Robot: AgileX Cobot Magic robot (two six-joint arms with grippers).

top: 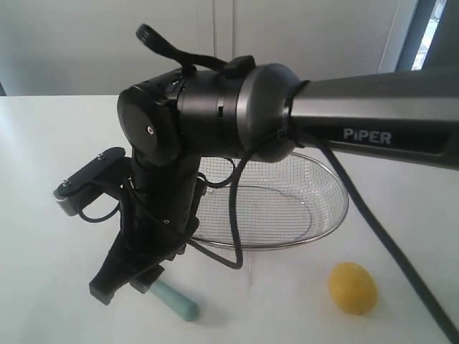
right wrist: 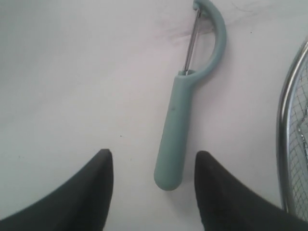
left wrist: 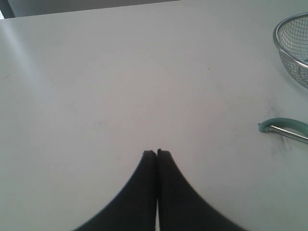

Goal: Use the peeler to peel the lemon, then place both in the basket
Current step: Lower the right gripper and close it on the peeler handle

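Note:
The teal peeler (top: pixel 176 300) lies flat on the white table, front left of the wire basket (top: pixel 346 206). My right gripper (top: pixel 135 282) reaches across from the right and hovers low over it. In the right wrist view it is open (right wrist: pixel 153 154), with the end of the peeler's handle (right wrist: pixel 174 139) between the fingertips, untouched. The yellow lemon (top: pixel 352 288) rests on the table in front of the basket, to the right. My left gripper (left wrist: pixel 157 152) is shut on nothing over bare table; the peeler's looped head (left wrist: pixel 284 126) and the basket's rim (left wrist: pixel 277 42) show off to its side.
The right arm's thick black body (top: pixel 215 107) and cables hide the basket's left part in the exterior view. The basket rim (right wrist: pixel 287 144) runs close beside the peeler in the right wrist view. A pale wall stands behind the table.

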